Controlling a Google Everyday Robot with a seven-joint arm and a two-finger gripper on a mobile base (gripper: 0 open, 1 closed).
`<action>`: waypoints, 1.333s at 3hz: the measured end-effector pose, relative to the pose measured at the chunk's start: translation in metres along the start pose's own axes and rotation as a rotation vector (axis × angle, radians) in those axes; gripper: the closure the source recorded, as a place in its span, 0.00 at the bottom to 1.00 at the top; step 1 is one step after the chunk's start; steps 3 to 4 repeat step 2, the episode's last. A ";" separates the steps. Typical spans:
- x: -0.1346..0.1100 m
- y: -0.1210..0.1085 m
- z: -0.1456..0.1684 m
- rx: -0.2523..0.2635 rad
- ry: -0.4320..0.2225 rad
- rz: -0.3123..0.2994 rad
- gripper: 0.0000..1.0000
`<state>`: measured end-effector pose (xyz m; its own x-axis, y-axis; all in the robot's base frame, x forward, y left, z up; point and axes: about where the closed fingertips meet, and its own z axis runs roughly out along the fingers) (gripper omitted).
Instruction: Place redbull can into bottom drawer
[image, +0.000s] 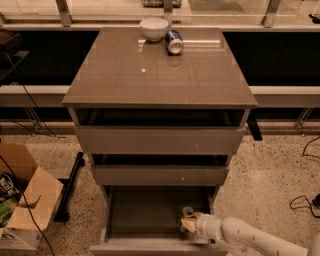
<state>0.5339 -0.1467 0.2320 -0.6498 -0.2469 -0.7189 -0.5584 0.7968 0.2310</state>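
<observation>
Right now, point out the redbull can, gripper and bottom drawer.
redbull can (187, 212): camera view, its silver top.
gripper (188, 224): camera view, its tip, inside the drawer's front right corner, by the can.
bottom drawer (145, 215): camera view, bare grey floor.

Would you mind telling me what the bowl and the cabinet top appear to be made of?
Bowl: likely glazed white ceramic, smooth, shiny; plastic is possible. Cabinet top: glossy brown laminate or glass-faced panel, since it mirrors the bowl. The gripper sits in the bottom drawer at the redbull can.
</observation>
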 end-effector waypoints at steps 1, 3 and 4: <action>0.024 -0.012 0.009 0.055 0.031 0.053 0.04; 0.034 -0.013 0.012 0.053 0.036 0.085 0.00; 0.034 -0.013 0.012 0.053 0.036 0.085 0.00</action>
